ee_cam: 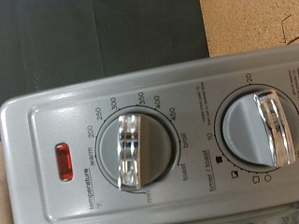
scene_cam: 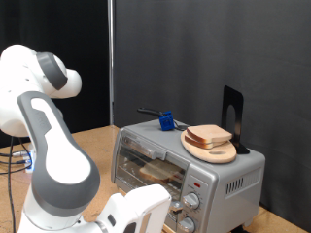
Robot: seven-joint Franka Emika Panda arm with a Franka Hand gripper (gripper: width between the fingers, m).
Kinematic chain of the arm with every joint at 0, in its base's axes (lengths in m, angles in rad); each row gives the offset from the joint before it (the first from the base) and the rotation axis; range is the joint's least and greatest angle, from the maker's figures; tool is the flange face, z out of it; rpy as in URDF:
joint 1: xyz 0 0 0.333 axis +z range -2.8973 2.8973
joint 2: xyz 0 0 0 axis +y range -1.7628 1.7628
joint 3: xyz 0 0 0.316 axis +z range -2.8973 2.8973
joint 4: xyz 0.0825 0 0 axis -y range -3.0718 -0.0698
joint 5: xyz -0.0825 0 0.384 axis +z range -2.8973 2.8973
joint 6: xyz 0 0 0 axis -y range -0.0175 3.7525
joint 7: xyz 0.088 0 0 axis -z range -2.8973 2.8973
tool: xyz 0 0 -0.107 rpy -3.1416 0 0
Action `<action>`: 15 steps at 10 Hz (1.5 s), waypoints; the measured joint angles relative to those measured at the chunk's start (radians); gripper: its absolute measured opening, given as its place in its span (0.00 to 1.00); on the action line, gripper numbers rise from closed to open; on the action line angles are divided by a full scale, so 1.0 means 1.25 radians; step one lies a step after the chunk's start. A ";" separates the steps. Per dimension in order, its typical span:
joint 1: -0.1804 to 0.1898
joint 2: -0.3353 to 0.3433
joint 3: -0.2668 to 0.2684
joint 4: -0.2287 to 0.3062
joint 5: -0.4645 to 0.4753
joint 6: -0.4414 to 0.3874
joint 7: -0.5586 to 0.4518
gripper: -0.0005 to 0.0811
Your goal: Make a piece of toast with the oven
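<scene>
Toast [scene_cam: 208, 136] sits on a round wooden plate [scene_cam: 216, 151] on top of the oven [scene_cam: 233, 175] in the exterior view; the two slices lie stacked, leaning a little on the plate, with their long sides running toward the exterior view's right; a small blue thing [scene_cam: 167, 121] and a black stand [scene_cam: 232, 116] are up there too; something tan, maybe another slice, shows behind the glass door [scene_cam: 151, 167], but I cannot tell for sure; the white arm fills the exterior view's left, and its hand hangs low in front of the oven's knobs [scene_cam: 191, 201]; the fingers are not clear here, so I cannot tell if they are wide or narrow. Up close in the wrist view, the grey knob panel [ee_cam: 56, 117] fills the picture; the temperature knob [ee_cam: 137, 151] has a shiny bar, and the timer knob [ee_cam: 264, 129] is just beside it; a red light [ee_cam: 64, 161] glows near them; no fingers show in this picture. I think the hand could slip off a shiny knob, or turn it too far, and then the bread might burn; a hard push could also shake the oven and slide the plate off the top.
</scene>
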 joint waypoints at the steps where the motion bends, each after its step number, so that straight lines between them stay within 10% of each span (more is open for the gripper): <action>1: 0.000 0.008 0.004 0.004 -0.009 0.000 -0.002 0.84; 15: -0.055 0.028 0.032 -0.026 -0.143 0.008 -0.006 0.84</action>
